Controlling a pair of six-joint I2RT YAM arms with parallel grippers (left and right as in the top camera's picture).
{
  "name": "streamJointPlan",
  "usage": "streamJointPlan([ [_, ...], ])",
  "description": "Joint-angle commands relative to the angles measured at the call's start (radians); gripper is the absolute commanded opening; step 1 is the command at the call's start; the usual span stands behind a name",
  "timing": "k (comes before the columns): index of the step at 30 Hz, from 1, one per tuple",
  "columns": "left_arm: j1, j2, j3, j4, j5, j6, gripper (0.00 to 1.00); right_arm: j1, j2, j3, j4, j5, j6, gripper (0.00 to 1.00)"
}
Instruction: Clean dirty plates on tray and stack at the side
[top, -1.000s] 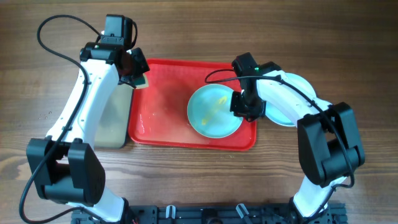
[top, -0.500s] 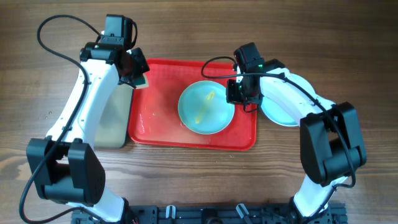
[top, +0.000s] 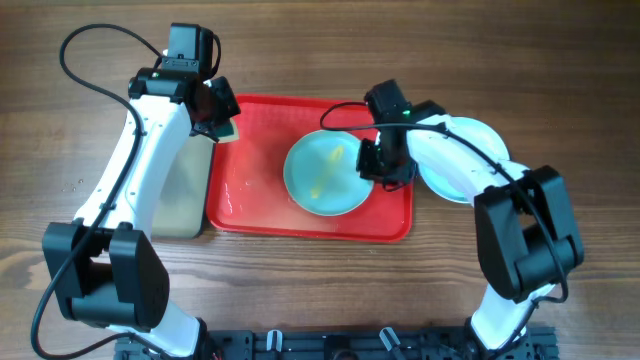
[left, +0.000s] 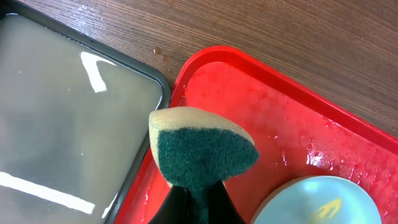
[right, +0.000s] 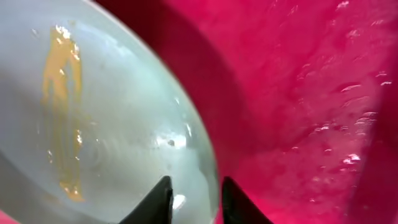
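Observation:
A pale blue plate (top: 325, 175) with a yellow smear sits on the red tray (top: 250, 215), right of its middle. My right gripper (top: 372, 160) is closing on the plate's right rim, one finger on each side of it, as the right wrist view shows for gripper (right: 196, 186), plate (right: 93, 112) and tray (right: 311, 93). My left gripper (top: 222, 118) is shut on a yellow-and-green sponge (left: 202, 149) and holds it over the tray's far left corner (left: 311, 112). At least one more pale plate (top: 478, 135) lies on the wood right of the tray, partly hidden by my right arm.
A black-rimmed tray (top: 180, 205) with a beige wet floor sits against the red tray's left side, also seen in the left wrist view (left: 62, 112). The red tray's floor is wet. Brown tabletop (top: 300, 60) surrounds both trays.
My right gripper has carried the smeared plate leftward and slightly away from the front across the red tray. The left arm and the sponge have not moved.

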Motion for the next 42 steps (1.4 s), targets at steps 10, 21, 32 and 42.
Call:
streamJointPlan([
  [10, 0.0, 0.009, 0.008, 0.009, 0.011, -0.02, 0.04, -0.039, 0.092, 0.058, 0.142, -0.099, -0.028, 0.04],
  [21, 0.0, 0.009, 0.008, 0.01, 0.011, -0.019, 0.04, -0.032, 0.114, 0.058, 0.302, -0.151, -0.126, 0.45],
  [32, 0.0, 0.017, 0.008, 0.008, 0.013, -0.02, 0.04, 0.005, 0.139, 0.029, 0.286, -0.031, 0.174, 0.16],
  [42, -0.088, 0.107, 0.008, -0.012, 0.135, 0.137, 0.04, 0.003, 0.15, 0.059, 0.316, -0.246, -0.203, 0.04],
])
